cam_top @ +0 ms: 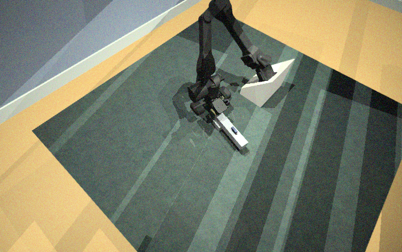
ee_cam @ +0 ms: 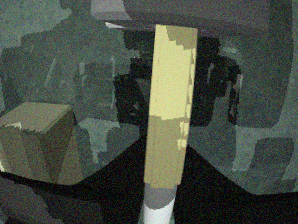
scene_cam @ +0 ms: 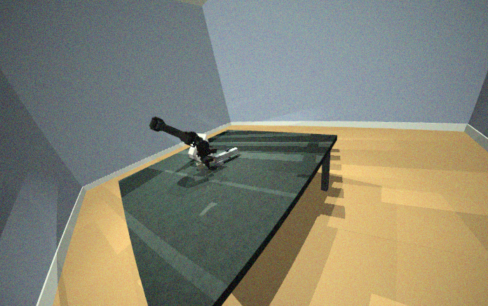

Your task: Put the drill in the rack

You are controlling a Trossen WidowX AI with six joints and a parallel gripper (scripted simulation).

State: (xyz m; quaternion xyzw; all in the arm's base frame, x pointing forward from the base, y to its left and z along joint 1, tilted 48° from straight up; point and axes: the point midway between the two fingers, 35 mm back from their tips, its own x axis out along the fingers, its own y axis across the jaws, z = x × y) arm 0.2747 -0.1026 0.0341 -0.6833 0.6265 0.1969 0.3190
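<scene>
The drill [ee_cam: 170, 103] [cam_top: 212, 111] is a pale yellow rod with a grey and white end. It sticks out of the near end of a long white housing [cam_top: 237, 137] [scene_cam: 227, 154] that lies on the dark green table [cam_top: 118, 148] [scene_cam: 233, 201]. The small dark blue key [cam_top: 234, 129] sits on top of the housing, near its middle. My gripper [ee_cam: 160, 141] [cam_top: 211, 114] [scene_cam: 207, 161] is low at the housing's mouth. It is shut on the drill's shaft, one dark finger on each side. The rack is the olive-brown block beside the housing's mouth.
The arm's base and lower links [cam_top: 257, 63] stand right against the white wedge. The olive-brown rack [ee_cam: 40, 143] shows at the left of the wrist view. The table's edges are far from the housing on all sides.
</scene>
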